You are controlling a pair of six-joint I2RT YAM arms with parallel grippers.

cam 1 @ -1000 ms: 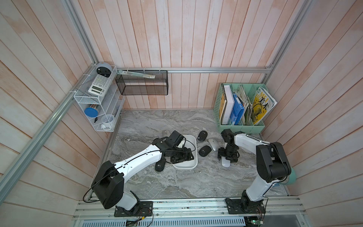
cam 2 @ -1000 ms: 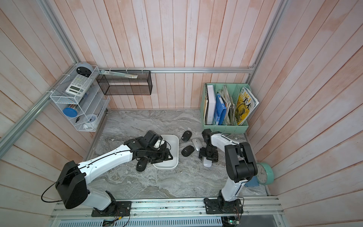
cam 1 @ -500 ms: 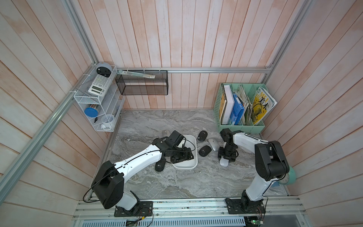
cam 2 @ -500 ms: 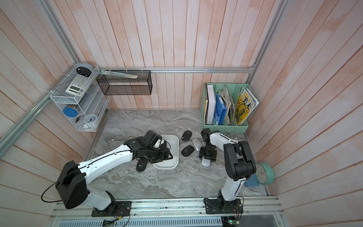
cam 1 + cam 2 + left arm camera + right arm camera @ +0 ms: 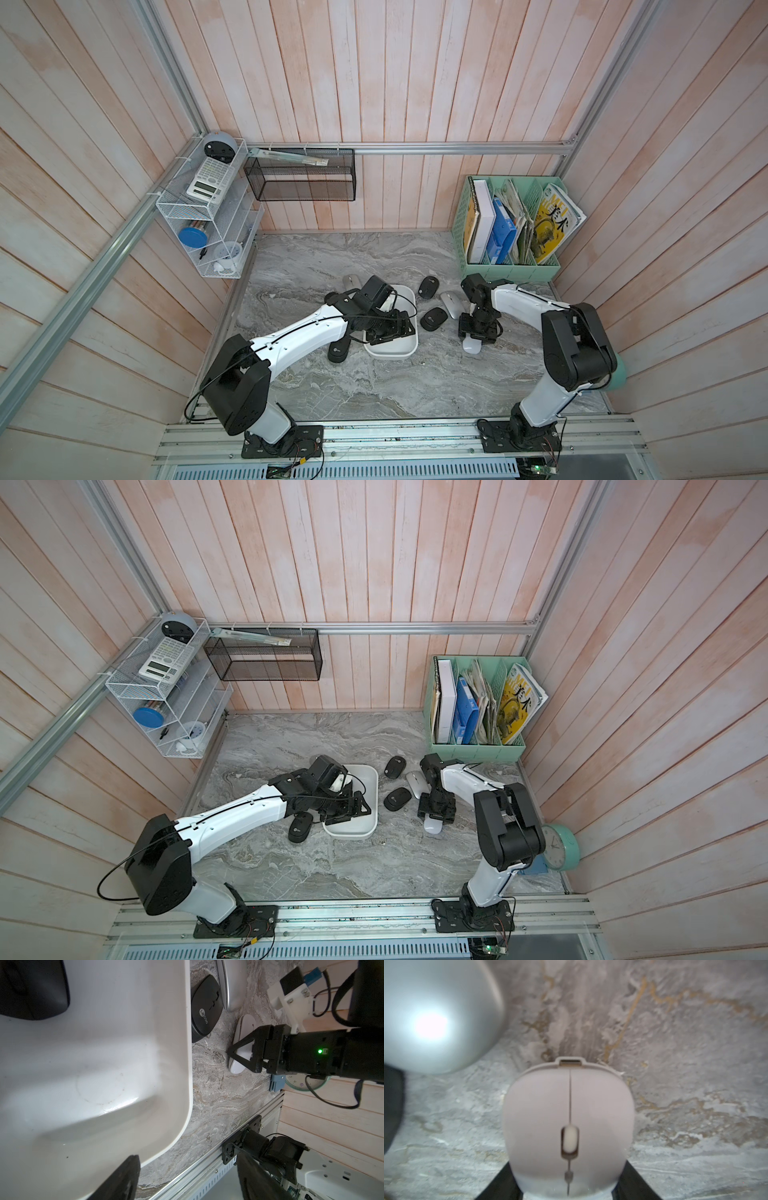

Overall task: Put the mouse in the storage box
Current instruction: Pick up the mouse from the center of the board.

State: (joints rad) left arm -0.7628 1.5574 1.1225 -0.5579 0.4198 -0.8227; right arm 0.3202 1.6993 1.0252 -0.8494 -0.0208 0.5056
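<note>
While the right tool (image 5: 476,337) points straight down at the marble tabletop (image 5: 374,390), its jaws are closed on the sides of the white mouse (image 5: 471,345). The mouse lies flat on the tabletop, well apart from the storage box (image 5: 390,355). The right wrist view shows the mouse (image 5: 569,1109) from above, scroll wheel up, with a black finger (image 5: 500,1184) against each flank. Seen from the left wrist, the right tool (image 5: 245,1054) straddles the mouse (image 5: 239,1028), whose underside is on the stone.

Both top views show the white tub (image 5: 353,833) near the middle of the tabletop, with the left tool (image 5: 392,332) hanging over its near end. The left wrist view shows this tool (image 5: 187,1155) open, its fingers (image 5: 122,1176) spread wide and gripping nothing, above the box's rounded corner (image 5: 185,1088). A black rounded shape (image 5: 31,987) lies inside the box, cut off by the picture's edge; what it is I cannot tell.

Between box and right tool lie two black mice (image 5: 433,319) (image 5: 429,286) and a silver mouse (image 5: 452,298). Another black mouse (image 5: 338,351) lies just beside the box under the left arm.
</note>
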